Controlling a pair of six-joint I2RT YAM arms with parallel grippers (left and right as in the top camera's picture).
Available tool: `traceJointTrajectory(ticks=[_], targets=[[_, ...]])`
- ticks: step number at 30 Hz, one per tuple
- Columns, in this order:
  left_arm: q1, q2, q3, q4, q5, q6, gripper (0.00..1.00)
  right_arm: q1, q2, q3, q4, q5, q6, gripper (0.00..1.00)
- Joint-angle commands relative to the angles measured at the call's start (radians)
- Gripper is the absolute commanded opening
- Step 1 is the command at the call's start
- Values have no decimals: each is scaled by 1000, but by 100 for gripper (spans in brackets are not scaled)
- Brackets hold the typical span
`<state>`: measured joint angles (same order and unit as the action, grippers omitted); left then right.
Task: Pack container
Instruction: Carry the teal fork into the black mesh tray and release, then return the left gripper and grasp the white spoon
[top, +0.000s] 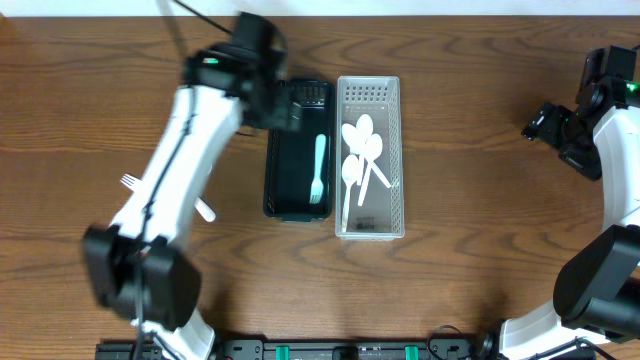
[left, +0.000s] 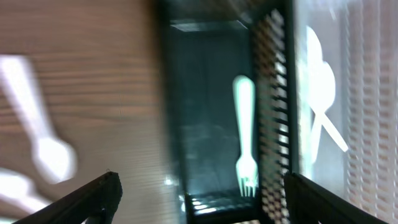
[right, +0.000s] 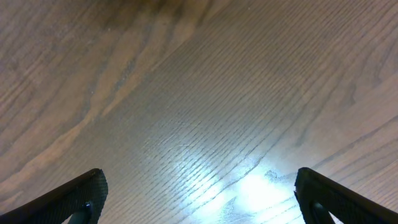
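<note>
A black basket (top: 276, 170) holds one pale green fork (top: 319, 170), also seen in the left wrist view (left: 244, 134). A white basket (top: 394, 150) beside it holds several white spoons (top: 362, 160). More white cutlery (top: 130, 182) lies on the table left of the black basket, partly hidden under my left arm; it shows blurred in the left wrist view (left: 37, 134). My left gripper (top: 285, 108) is open and empty above the far end of the black basket (left: 211, 81). My right gripper (top: 548, 125) is open and empty over bare table at the far right.
The brown wooden table (top: 480, 260) has open room in front and between the baskets and my right arm. The right wrist view shows only bare wood (right: 199, 93).
</note>
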<state>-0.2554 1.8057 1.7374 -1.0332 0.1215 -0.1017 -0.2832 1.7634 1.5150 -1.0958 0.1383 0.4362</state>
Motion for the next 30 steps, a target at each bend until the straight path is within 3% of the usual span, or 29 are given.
traceJointTrajectory(ticks=[1,8,10,15,19,26,30], targets=[[89,-31,20,-16,-124,19,87,-4,4,-1,0,3,-4,99],[293,116,-34,5,-138,19,86,-4,4,-1,0,3,-4,99],[325,177,-34,20,-119,65,85,-4,4,-1,0,3,-4,99],[338,286,-34,29,-108,181,81,-4,4,-1,0,3,-4,99],[338,354,-34,42,-107,179,79,-4,4,-1,0,3,-4,99],[337,426,-34,58,-107,127,66,-4,4,-1,0,3,-4,99],[337,450,-34,73,-107,127,65,-4,4,-1,0,3,-4,99]])
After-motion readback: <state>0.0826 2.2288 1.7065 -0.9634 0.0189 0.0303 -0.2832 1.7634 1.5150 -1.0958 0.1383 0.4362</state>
